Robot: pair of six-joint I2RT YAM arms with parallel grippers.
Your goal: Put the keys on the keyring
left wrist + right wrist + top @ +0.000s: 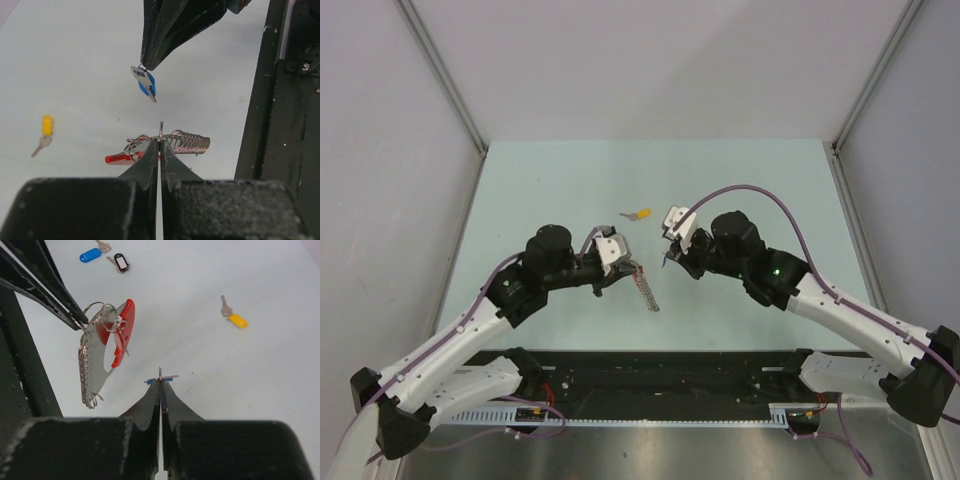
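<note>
**Count of items**
- Keys: four in view.
 - One blue-capped key [146, 83] is held.
 - One yellow-capped key [234, 318] lies alone on the table [260, 390].
 - A second blue-capped key [91, 254] lies at the far side.
 - One silver key [112, 261] is attached to a black loop tag [121, 262].
- Keyring: one.
- Tags: one red, one black.

**Markings**
- The black loop tag carries a pale insert. It is too small to read.

**Left gripper**
- The left gripper [160, 141] has its fingers pressed together on a wire ring of the keyring [107, 320].
- The keyring hangs from the fingertips.
- The curved red tag [123, 332] and the coiled silver chain [86, 372] hang from the same rings.

**Right gripper**
- The right gripper [160, 379] has its fingers pressed together on the small ring of the held blue-capped key.
- The blade of this key points away from the fingertips.
- The key is near the keyring and apart from it. It is not threaded on the keyring.

**Positions**
- The two grippers face each other over the middle of the table.
- The yellow-capped key lies on the table beyond them, well apart from the keyring.
- The second blue-capped key and the black loop tag lie close together.
</note>
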